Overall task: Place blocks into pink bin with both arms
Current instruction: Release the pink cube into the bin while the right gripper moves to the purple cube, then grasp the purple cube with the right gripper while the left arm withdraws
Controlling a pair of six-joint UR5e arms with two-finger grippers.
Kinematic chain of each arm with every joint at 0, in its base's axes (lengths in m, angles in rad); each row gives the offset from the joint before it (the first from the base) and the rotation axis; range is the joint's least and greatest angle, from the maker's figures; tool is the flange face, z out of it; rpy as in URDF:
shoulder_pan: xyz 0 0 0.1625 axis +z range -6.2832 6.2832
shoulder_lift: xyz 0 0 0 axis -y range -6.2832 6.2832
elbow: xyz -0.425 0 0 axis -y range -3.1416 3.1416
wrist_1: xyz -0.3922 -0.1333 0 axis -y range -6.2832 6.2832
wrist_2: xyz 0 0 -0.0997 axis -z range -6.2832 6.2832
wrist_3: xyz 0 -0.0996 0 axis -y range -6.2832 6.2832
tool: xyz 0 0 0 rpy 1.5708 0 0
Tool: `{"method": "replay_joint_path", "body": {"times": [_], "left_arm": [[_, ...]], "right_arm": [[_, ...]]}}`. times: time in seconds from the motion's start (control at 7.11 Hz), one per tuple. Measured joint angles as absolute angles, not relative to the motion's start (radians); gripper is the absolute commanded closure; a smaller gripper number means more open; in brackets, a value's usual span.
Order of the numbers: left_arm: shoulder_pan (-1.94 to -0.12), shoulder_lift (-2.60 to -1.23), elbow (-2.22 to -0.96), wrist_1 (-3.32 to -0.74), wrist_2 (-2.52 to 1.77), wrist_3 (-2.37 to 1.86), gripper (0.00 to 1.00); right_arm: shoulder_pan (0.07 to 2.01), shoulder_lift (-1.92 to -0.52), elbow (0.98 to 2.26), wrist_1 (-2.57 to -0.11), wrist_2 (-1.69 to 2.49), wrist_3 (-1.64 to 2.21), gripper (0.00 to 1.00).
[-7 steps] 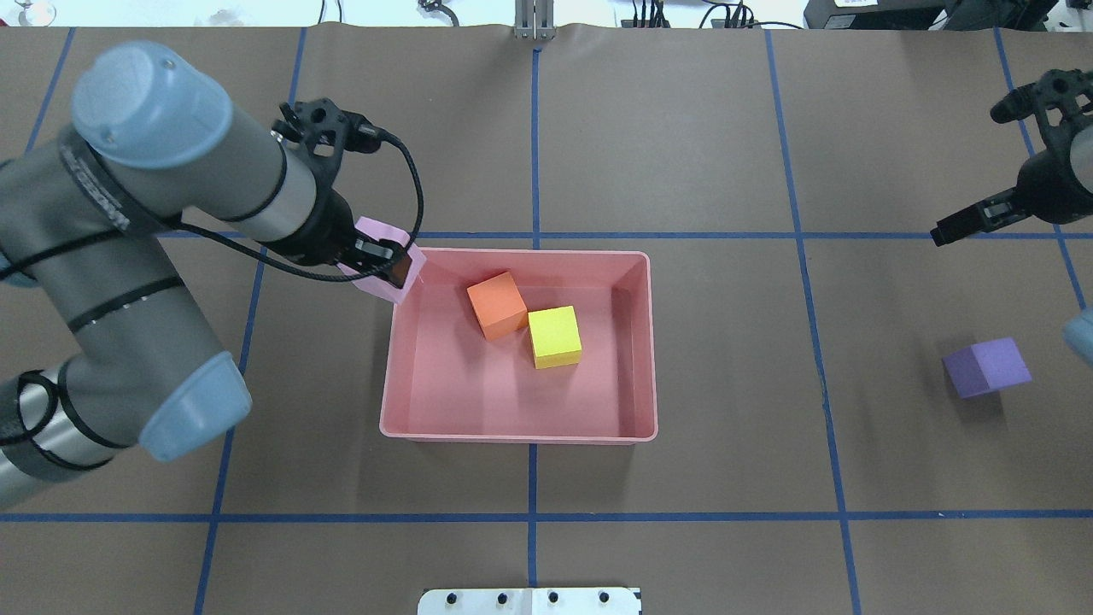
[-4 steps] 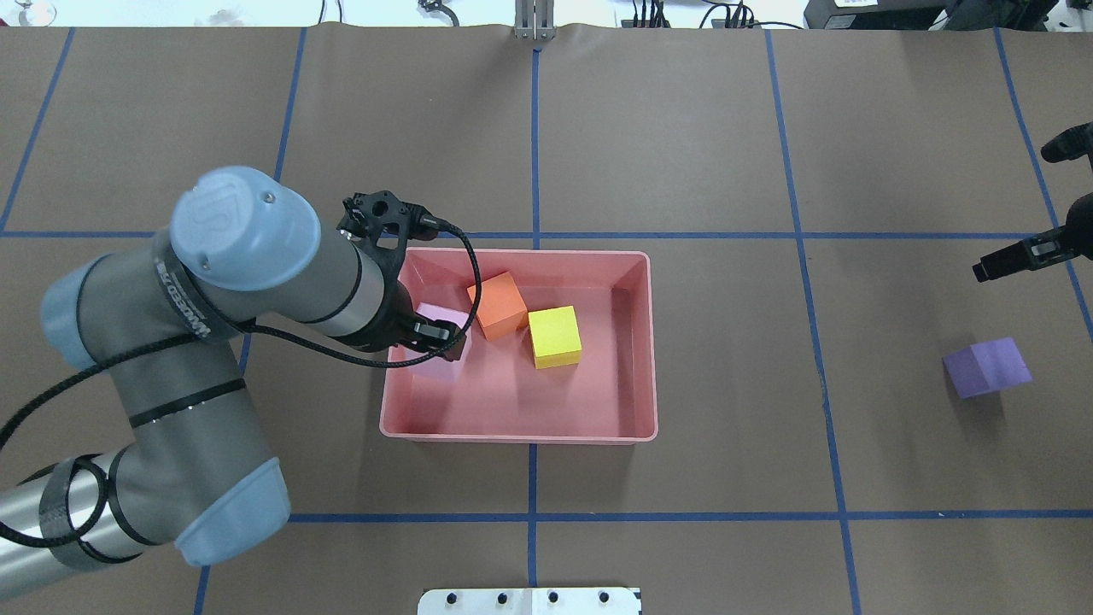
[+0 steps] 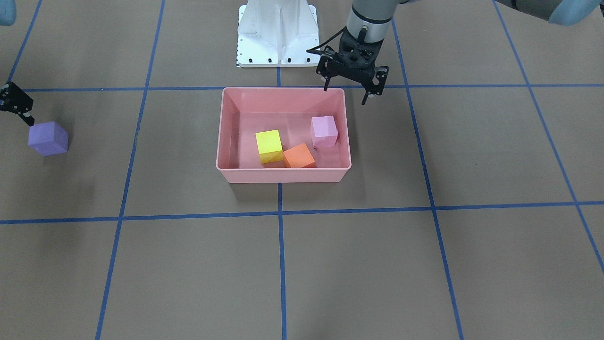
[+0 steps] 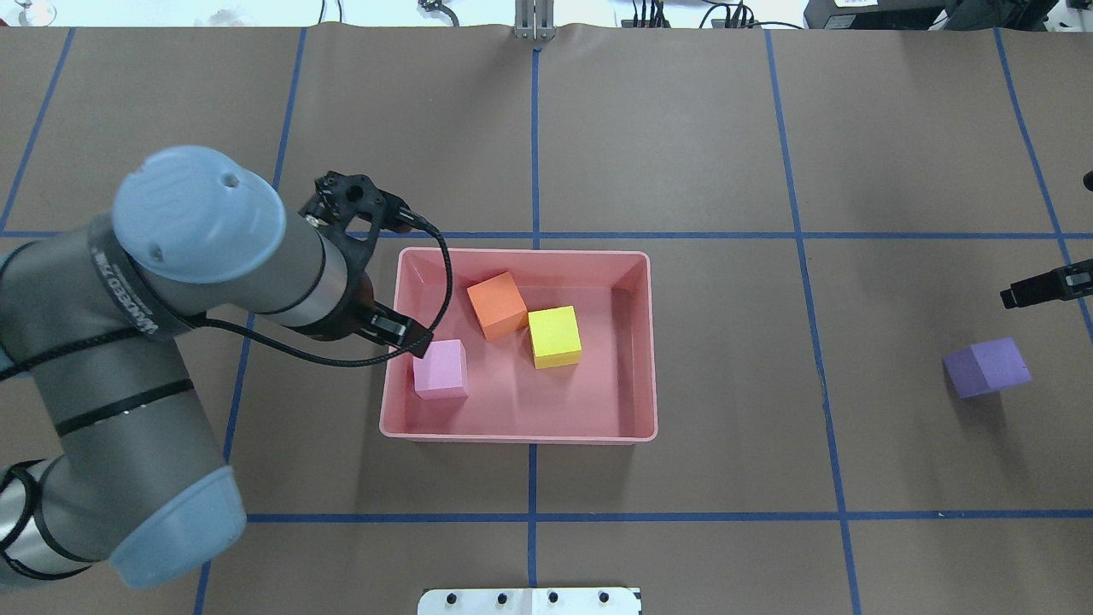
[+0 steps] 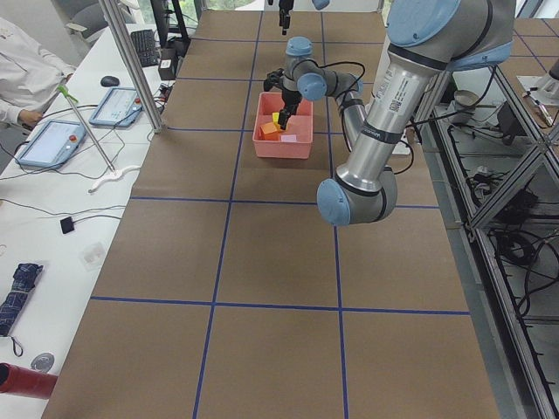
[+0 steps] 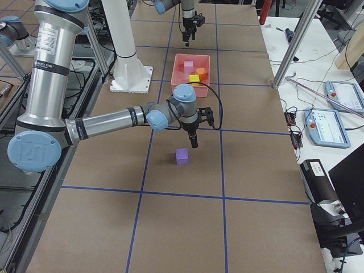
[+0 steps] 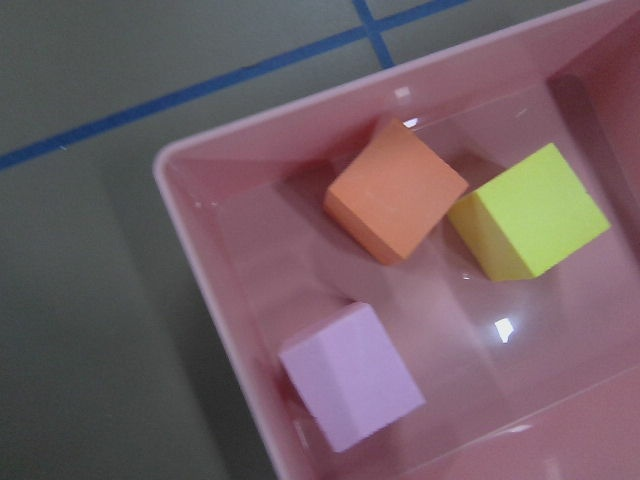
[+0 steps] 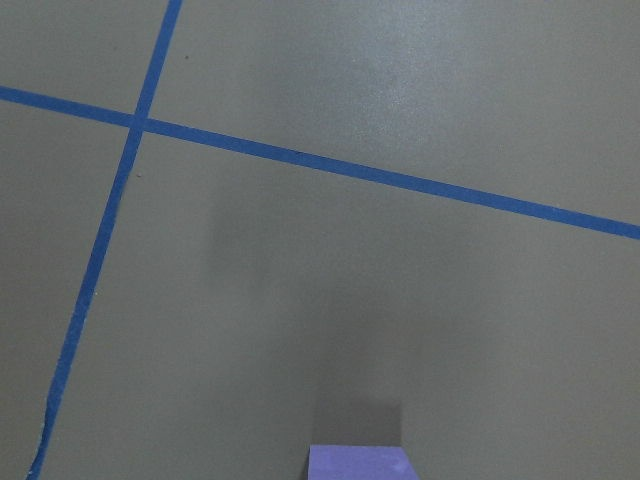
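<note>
Nearest the robot, the left tool (image 3: pixel 345 94) hangs spread and empty above the left rim of the pink bin (image 4: pixel 521 436). The pink block (image 4: pixel 441 369) lies free on the bin floor just below, with the yellow block (image 4: pixel 554 336) and orange block (image 4: pixel 496 305) farther in. The purple block (image 4: pixel 986 366) sits on the desk (image 4: pixel 683 128) well to the right of the bin, with the right tool (image 4: pixel 1029 290) near it but apart. An off-centre descent could likely shove the light block away, and the left arm could clip the rim as it pulls off. The right tool is cut off at the frame edges, but it is open and empty.
</note>
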State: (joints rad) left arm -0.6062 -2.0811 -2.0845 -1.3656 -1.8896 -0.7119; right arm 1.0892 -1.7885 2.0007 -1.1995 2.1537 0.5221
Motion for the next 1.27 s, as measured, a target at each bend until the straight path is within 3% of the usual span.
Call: {"method": "replay_joint_path", "body": {"times": [0.42,1.27], "left_arm": [[-0.704,-2.037,-2.090,-1.346,-1.905,-0.575,0.00],[-0.711,-2.035,-2.091,-1.348,-1.907,-0.568,0.00]], "right_arm": [[0.968,-1.824,1.961,-1.038,2.088,0.661,0.00],[0.886,-1.905,1.827,-0.813,2.030,0.696,0.00]]}}
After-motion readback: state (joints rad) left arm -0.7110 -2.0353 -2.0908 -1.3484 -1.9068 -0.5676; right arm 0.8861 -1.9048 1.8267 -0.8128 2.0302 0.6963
